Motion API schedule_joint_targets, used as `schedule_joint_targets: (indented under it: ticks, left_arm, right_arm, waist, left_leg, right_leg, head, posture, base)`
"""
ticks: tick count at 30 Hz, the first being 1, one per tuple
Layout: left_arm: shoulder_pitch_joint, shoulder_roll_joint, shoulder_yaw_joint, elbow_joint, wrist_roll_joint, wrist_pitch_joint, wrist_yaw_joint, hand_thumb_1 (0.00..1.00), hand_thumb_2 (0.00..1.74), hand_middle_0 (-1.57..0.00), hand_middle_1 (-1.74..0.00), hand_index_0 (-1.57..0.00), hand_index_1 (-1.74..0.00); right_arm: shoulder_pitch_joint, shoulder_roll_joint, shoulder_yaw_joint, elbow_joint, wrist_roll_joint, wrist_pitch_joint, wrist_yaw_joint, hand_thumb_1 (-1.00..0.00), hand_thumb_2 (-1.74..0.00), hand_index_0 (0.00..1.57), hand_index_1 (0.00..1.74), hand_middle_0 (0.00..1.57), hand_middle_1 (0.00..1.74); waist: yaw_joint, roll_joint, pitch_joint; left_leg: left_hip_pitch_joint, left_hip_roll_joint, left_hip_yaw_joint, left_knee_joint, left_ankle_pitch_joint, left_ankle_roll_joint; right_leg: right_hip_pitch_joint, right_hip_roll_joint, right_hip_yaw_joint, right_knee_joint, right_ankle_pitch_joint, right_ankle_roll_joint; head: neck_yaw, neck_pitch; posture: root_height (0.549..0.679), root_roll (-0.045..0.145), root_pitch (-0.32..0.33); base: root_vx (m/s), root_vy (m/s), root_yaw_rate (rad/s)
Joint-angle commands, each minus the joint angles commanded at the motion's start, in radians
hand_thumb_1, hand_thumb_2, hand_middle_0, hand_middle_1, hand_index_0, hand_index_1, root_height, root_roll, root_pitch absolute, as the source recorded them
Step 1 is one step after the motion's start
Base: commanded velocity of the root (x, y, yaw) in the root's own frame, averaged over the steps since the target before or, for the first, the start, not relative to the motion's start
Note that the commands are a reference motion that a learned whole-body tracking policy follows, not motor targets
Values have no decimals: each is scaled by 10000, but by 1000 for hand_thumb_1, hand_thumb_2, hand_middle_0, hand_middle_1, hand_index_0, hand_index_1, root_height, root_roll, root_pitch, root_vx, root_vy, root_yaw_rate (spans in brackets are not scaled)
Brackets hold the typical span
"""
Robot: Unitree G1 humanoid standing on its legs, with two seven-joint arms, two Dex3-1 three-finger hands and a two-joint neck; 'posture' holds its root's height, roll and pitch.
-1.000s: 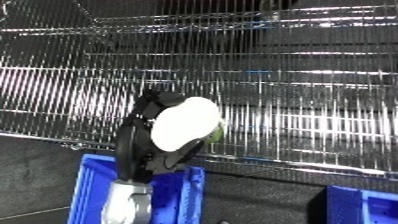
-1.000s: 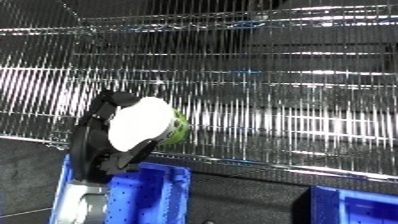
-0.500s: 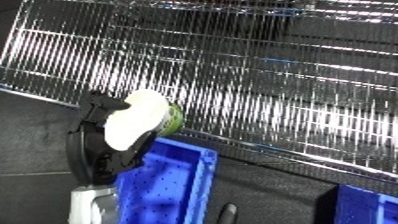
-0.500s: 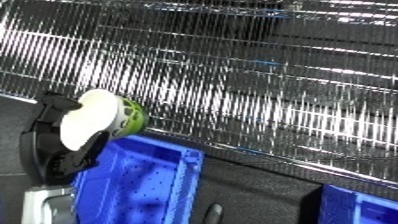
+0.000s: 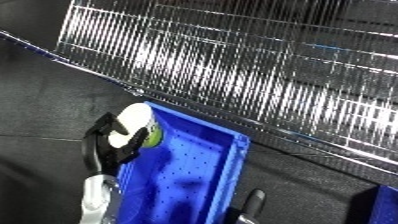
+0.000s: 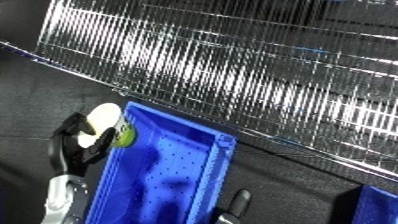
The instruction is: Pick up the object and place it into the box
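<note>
My left hand [image 5: 108, 148] is shut on a rounded white and green object [image 5: 139, 123]. It holds the object at the left wall of the blue bin [image 5: 233, 159], close to the bin's far corner. My white forearm [image 5: 94, 200] rises from the lower left edge. The hand covers the lower part of the object. A dark fingertip of my right hand [image 5: 252, 201] pokes up at the lower edge, just right of the bin's right wall; the remainder of that hand is out of view.
A wire shelf rack [image 5: 266, 75] runs slantwise behind the bin, its lower rail close to the bin's far rim. A second blue bin [image 5: 388, 200] shows at the lower right corner. Dark floor [image 5: 44, 100] lies to the left.
The camera has tilted, so the whole picture has turned. Against the shelf, my left hand has come down with the object, from in front of the wires to the bin's left wall.
</note>
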Motion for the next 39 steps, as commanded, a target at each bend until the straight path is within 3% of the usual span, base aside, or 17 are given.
schedule_joint_targets:
  ticks: [7,13,20,29,39]
  left_arm:
    - [-222,102,49,1769,-299,152,-797,300,522,-471,-522,-471,-522]
    - [-291,133,-112,2200,-108,318,-1043,0,0,0,0,0,0]
    - [-343,87,-308,2492,114,721,-1054,0,0,0,0,0,0]
    - [-274,-169,-904,2919,535,2007,-1716,0,0,0,0,0,0]
    - [-178,-731,-2146,3251,1520,3015,-3092,0,0,0,0,0,0]
  right_arm:
    - [-100,-106,62,58,-159,39,169,0,0,0,0,0,0]
    - [-130,-123,99,32,-169,101,160,0,0,0,0,0,0]
    - [-175,-128,99,6,-183,156,134,0,0,0,0,0,0]
    - [-302,-129,75,-77,-289,212,68,0,0,0,0,0,0]
    - [-988,-347,50,-191,-515,539,-414,0,0,0,0,0,0]
  waist:
    - [-153,-103,0]
    - [-217,-84,0]
    - [-269,-51,0]
    - [-403,89,0]
    - [-677,515,0]
  left_leg:
    - [52,51,70,-11,-16,12]
    - [52,39,96,-16,-32,22]
    - [-15,9,135,87,-91,44]
    - [-51,-21,246,193,-145,103]
    - [-134,39,502,273,-103,64]
  right_leg:
    - [63,64,94,-132,5,-20]
    - [67,74,133,-222,56,6]
    - [31,66,160,-263,107,39]
    - [-35,60,227,-329,247,116]
    - [-296,82,459,-409,508,199]
  head:
    - [-144,128]
    - [25,167]
    - [152,196]
    - [1149,189]
    - [3236,257]
  posture:
    - [640,31,58]
    - [641,30,59]
    - [641,27,61]
    - [642,24,63]
    - [642,26,70]
  base:
    - [2,17,-50]
    - [1,7,-27]
    - [-2,6,-37]
    - [-13,3,-66]
    - [-44,25,-127]
